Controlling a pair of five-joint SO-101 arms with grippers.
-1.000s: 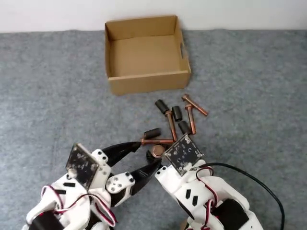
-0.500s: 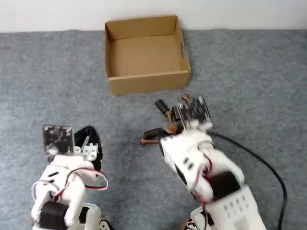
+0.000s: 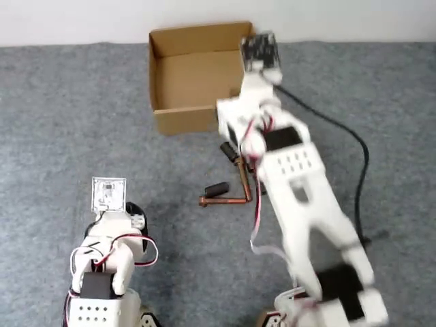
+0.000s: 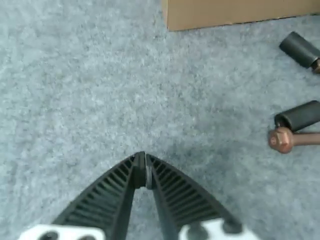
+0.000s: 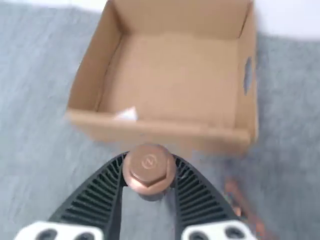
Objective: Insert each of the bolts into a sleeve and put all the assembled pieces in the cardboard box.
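Bolt is hanging just in front of the box, right fingers clamping its head; prob. stiff, smooth metal, so gripping at the hex seems safest. Left fingers pressing together, empty.

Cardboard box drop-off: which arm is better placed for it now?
Right. The right gripper is shut on a copper bolt just short of the cardboard box; the left gripper is shut, empty, farther back over carpet.

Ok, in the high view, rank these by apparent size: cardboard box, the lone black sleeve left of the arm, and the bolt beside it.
1. cardboard box, largest by far
2. bolt, clearly longer than the sleeve
3. sleeve, smallest
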